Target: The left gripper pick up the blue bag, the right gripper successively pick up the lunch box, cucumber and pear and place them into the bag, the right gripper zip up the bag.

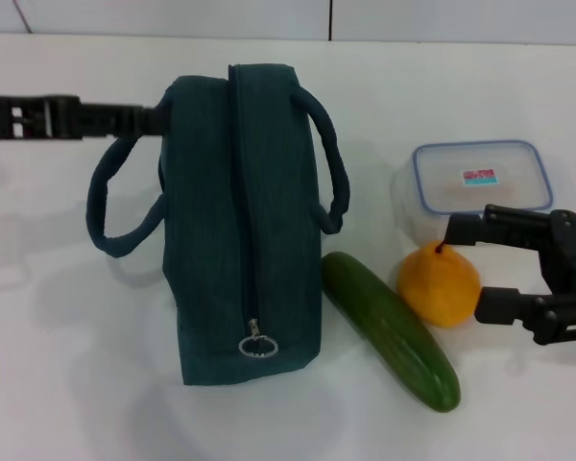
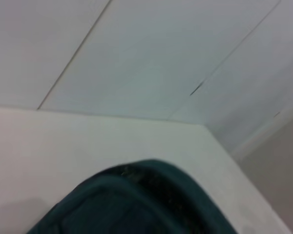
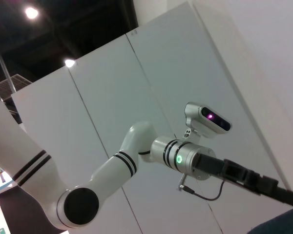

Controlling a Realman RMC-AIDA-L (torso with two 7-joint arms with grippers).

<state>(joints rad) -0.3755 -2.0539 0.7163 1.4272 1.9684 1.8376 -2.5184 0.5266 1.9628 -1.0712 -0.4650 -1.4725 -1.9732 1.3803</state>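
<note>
Bare white worktop (image 1: pixel 67 365) lies open left of the zipped dark teal fabric bag (image 1: pixel 240 230). On its right the passage is crowded: a glossy green cucumber (image 1: pixel 392 331) just beside the bag, a yellow-orange pear (image 1: pixel 439 285) touching it, and a clear blue-rimmed lunch box (image 1: pixel 480 178) behind.

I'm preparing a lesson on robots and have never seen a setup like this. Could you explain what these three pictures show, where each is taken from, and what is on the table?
It is a two-armed robot. The head view looks down on a white table. The blue bag lies zipped shut, with the cucumber, the pear and the lunch box beside it. The left gripper reaches the bag's far end; the right gripper is open beside the pear, holding nothing. The other pictures come from wrist cameras: one shows the bag's edge close up, the other looks across at the left arm.
</note>
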